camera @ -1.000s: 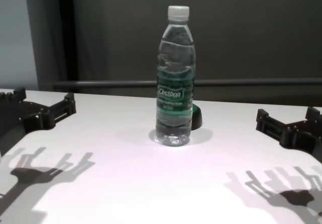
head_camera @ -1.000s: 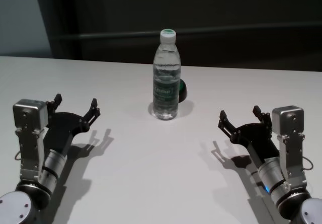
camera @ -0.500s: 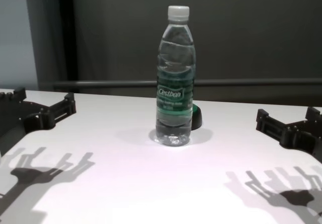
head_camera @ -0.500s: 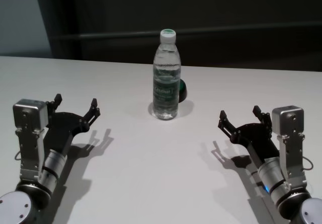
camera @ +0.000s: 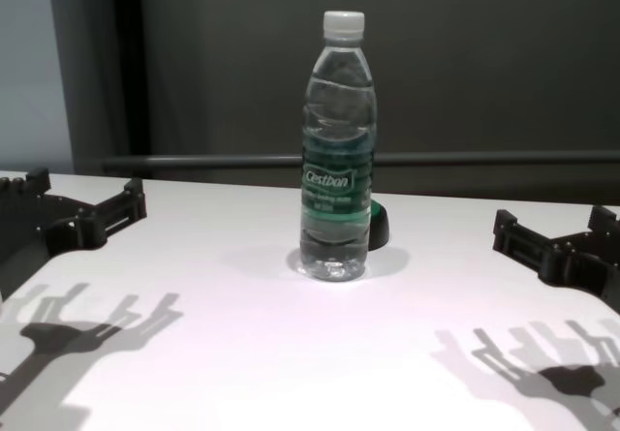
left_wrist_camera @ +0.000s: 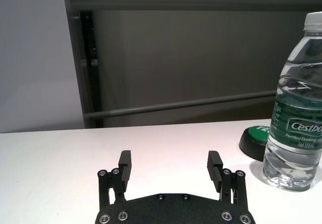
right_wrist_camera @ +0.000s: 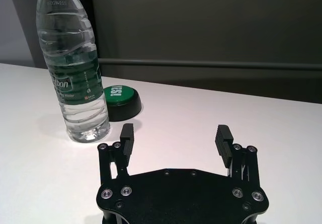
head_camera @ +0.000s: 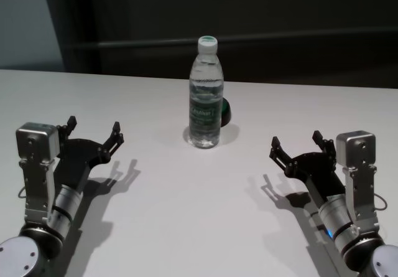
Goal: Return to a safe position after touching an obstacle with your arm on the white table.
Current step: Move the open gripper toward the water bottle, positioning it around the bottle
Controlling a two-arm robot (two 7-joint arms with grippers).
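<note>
Both hands spread, well apart from upright bottle

A round green button with a black rim sits low and flat — white letters are printed on its top, too small to read. Behind the button runs a long grey bar across a dark wall. A lighter wall panel stands off to one side of the button — plain and pale.
</note>
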